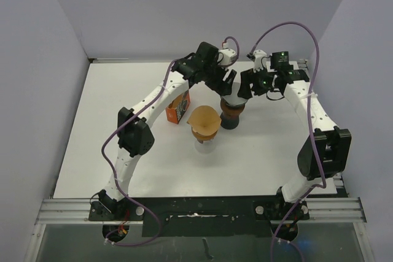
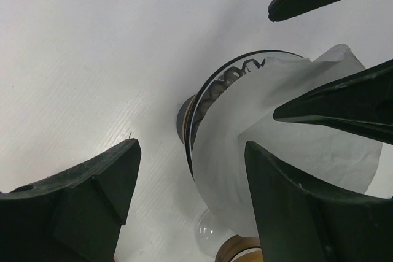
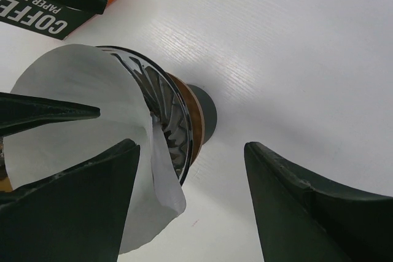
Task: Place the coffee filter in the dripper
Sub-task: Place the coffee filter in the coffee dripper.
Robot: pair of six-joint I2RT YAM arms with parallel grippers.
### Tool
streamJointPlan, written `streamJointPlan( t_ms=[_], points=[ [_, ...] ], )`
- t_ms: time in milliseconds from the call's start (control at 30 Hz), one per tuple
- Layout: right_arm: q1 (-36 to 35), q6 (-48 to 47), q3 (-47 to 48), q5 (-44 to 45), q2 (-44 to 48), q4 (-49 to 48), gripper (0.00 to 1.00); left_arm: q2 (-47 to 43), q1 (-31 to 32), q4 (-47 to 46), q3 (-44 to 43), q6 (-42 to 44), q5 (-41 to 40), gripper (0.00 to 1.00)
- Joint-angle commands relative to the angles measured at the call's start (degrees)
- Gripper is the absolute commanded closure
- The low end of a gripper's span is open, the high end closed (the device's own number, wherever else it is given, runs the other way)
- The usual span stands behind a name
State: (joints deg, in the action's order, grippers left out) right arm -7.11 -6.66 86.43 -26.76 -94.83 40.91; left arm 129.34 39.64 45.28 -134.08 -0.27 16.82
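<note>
In the glass dripper [image 3: 171, 124] sits the white paper filter [image 2: 245, 127], and both claws stand wide open about its rim.

We see the filter lying inside the ribbed cone, its upper edge rising above the rim and a flap hanging over the side in the right wrist view. The left gripper [image 2: 190, 145] is spread wide, with one finger outside the glass wall and the other in front of the paper, and we see nothing pinched. The right gripper [image 3: 190, 144] is spread just as wide astride the rim and holds nothing. The dripper stands on a brown collar [image 3: 191, 111] and a dark base [image 3: 207, 111] toward the far middle of the white table [image 1: 123, 151]. Just beside it stands a brown paper cone [image 1: 204, 121] on clear glass, with the orange coffee filter box [image 1: 178, 107] to its left.
</note>
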Motion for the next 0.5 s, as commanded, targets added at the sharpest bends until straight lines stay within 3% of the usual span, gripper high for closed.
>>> streamJointPlan(
  t_ms=[0,467],
  points=[
    [0.2,-0.7,3.6,-2.2,2.6,-0.4,0.29,-6.5,-0.3,-1.2,-2.8,1.1,2.2,0.32],
    [6.8,0.8,8.1,-7.3,6.6,-0.6,0.24,-11.5,-3.7,-1.0,-3.8,3.0,3.9,0.31]
  ],
)
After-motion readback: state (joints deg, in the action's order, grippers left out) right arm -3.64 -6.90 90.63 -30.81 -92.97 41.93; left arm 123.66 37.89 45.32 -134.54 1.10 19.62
